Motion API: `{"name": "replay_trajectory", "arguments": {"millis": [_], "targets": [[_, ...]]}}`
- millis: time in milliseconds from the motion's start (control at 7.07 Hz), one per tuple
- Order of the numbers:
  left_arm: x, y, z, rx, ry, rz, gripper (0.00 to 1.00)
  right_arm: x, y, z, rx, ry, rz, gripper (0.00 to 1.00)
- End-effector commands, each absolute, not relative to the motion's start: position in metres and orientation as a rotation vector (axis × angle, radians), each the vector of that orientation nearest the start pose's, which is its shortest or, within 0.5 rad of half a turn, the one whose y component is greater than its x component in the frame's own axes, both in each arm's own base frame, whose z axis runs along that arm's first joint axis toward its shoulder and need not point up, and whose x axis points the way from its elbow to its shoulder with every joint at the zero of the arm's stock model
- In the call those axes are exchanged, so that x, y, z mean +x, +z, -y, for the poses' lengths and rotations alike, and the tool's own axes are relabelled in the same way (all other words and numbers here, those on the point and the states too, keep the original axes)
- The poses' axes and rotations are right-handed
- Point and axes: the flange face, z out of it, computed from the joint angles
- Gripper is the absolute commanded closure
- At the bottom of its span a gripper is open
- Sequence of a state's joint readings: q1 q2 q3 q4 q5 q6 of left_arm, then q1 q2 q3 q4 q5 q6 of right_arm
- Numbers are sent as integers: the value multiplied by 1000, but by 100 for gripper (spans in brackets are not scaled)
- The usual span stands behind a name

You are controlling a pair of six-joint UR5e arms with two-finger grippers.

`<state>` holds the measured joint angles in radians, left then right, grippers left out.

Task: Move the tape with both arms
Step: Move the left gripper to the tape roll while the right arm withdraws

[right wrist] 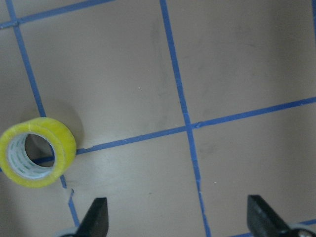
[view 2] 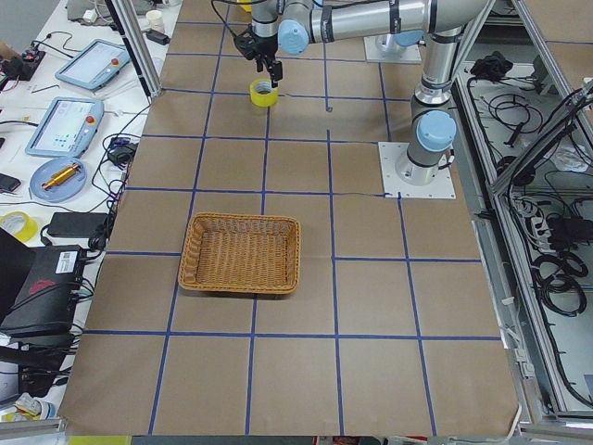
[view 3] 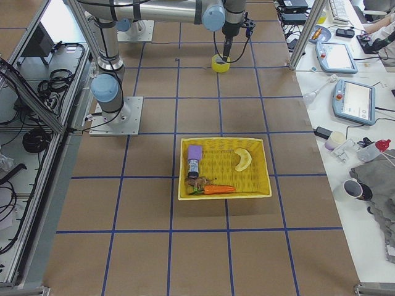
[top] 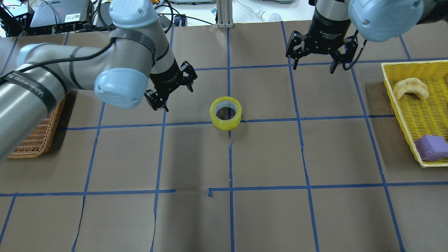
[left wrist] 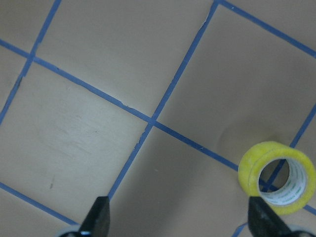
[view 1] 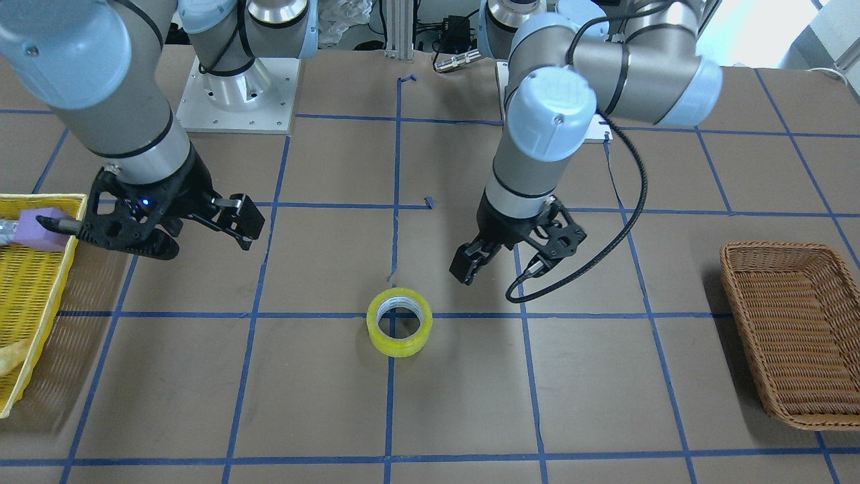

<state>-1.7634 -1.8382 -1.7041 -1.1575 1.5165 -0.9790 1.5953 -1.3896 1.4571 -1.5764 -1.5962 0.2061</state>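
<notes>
Left pincer (top: 171, 89): jaws wide apart, empty, hovering just beside the tape (top: 225, 123) on the left arm's side, not over it. In its wrist view the roll sits by one fingertip rather than between the two. Right pincer (top: 314, 66): jaws also apart, empty, well apart from the tape on the opposite side. Tape lies flat, hole up, on the tabletop (top: 266, 150) over a blue grid crossing, touching neither pincer. Wicker basket (top: 38, 136) lies beyond the left arm, yellow basket (top: 402, 105) beyond the right. Risks, as I judge them: descending from this offset would put a finger on the rim and skid the roll, and a hand-over on so small a ring risks finger collision or a drop.
</notes>
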Motion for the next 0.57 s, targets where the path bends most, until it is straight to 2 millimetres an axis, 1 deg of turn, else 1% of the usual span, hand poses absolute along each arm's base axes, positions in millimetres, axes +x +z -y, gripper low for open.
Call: {"name": "replay_trajectory", "arguments": {"millis": [0,141,283,424], "targets": [[-303,241,534,-1438,139,-2859,0,148,464,546,251,104,-3151,0],[-328,211,531,-1433,137,-2854,0,157,476,542,253,61,-3053,0],[-334,196,533,-1418,125,-2863,0,158,483,538,238,41,-3055,0],[-336,188,537,-1419,110,-2874,30,157,482,534,237,52,-3060,0]]}}
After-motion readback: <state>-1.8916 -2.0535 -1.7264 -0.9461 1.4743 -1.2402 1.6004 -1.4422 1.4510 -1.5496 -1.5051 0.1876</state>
